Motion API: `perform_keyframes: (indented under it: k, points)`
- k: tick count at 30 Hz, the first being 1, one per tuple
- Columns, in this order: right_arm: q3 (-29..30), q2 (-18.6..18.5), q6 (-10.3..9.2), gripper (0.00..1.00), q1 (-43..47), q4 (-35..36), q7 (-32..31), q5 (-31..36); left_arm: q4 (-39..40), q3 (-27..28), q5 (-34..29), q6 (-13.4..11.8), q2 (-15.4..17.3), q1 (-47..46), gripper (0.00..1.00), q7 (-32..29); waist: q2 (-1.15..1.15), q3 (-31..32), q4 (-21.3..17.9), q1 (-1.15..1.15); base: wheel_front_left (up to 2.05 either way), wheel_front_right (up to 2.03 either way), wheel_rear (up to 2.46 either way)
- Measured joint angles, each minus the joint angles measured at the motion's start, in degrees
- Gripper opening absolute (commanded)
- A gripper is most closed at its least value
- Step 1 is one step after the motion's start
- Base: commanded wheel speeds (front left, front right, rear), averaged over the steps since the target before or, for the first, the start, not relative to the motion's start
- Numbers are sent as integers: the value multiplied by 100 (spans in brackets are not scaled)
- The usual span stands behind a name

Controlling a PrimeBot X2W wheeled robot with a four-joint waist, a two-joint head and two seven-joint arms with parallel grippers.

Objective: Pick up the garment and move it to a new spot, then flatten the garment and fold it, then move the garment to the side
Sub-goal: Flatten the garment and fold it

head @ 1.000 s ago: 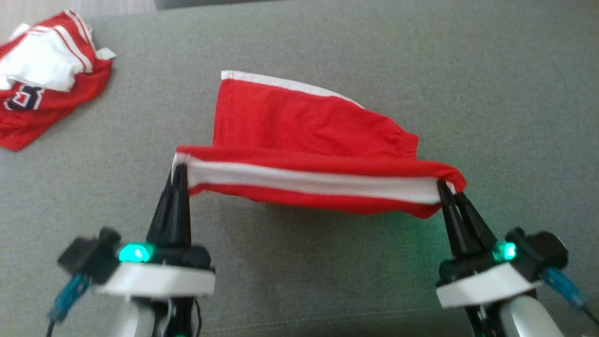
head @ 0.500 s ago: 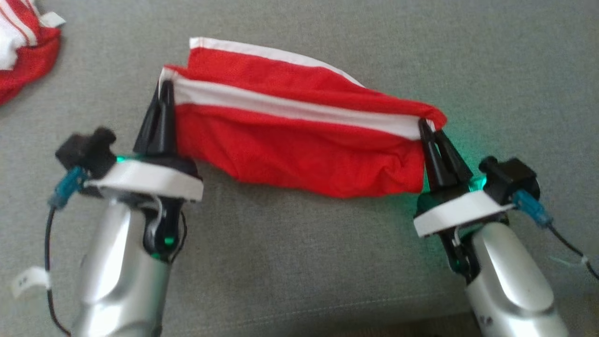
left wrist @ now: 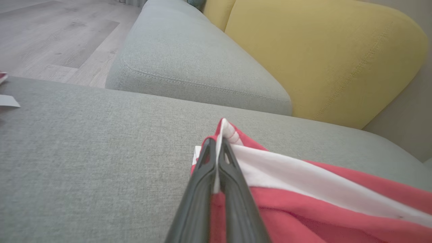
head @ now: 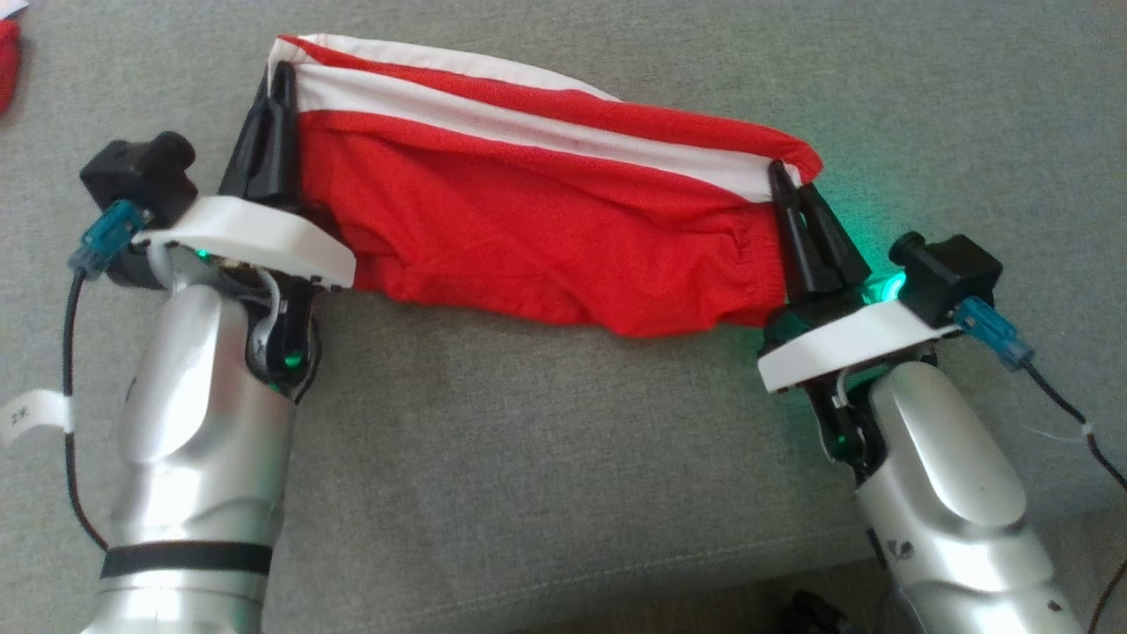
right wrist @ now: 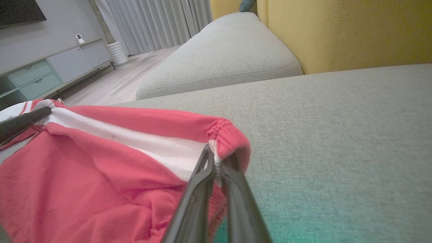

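Note:
The garment (head: 546, 220), red shorts with white stripes, hangs stretched between my two grippers above the grey sofa cushion (head: 546, 458). My left gripper (head: 280, 77) is shut on its left corner at the white stripe. My right gripper (head: 784, 176) is shut on the right corner by the gathered waistband. In the left wrist view the fingers (left wrist: 216, 168) pinch the striped edge of the garment (left wrist: 303, 202). In the right wrist view my right gripper (right wrist: 216, 158) clamps the white band while the garment (right wrist: 84, 162) sags to the left; the left gripper's finger (right wrist: 23, 121) shows at the far corner.
Another red cloth (head: 7, 62) peeks in at the head view's top left edge. A second grey cushion (left wrist: 189, 60) and a yellow backrest (left wrist: 320, 54) stand beyond the garment. The sofa's front edge (head: 616, 581) runs near the arms. Wooden floor (left wrist: 50, 37) lies beyond.
Both grippers carried the garment's held edge away from me, over the part lying on the cushion; the red body now hangs on the near side. The head camera shifted too.

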State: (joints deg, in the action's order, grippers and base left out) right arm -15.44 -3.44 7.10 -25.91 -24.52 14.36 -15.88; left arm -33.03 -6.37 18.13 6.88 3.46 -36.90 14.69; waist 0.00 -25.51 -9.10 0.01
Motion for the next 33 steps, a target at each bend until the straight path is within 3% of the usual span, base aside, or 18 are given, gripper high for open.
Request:
perform_keyframes:
  k: [4,5,6,7,8,9,20,29,33]
  points:
    - [-108,1,0,0,-88,-45,0,-53,-219,115,-119,-89,-7,-99,0,0,0,10,-18,0,0,0,0]
    - [-118,1,0,4,-88,-62,0,-78,-296,130,-119,-90,-8,-107,0,0,0,25,-12,0,0,0,0]
    - [-119,1,0,20,-88,-81,0,-78,-382,129,-119,-90,-14,-106,0,0,0,41,-4,-1,0,0,0]
    - [-119,1,0,69,-88,-98,0,-78,-442,129,-119,-89,-22,-106,42,0,0,57,5,-1,0,0,0]
    - [-116,1,0,100,-88,-107,0,-78,-477,130,-121,-90,-25,-106,85,0,0,73,14,0,0,0,0]
    - [-113,0,0,100,-88,-107,0,-78,-502,140,-141,-93,-26,-107,100,0,0,89,24,-1,0,0,0]
    - [202,0,0,100,8,345,1,-77,-415,355,-131,-78,-65,-74,100,0,0,380,115,-1,0,0,0]
    - [821,1,0,100,687,926,1,68,-416,274,127,0,-104,505,100,-7,0,783,224,-1,0,0,0]
    - [1022,7,0,100,1016,1154,2,191,-492,87,202,19,-105,709,100,-280,0,1028,280,-1,0,0,0]
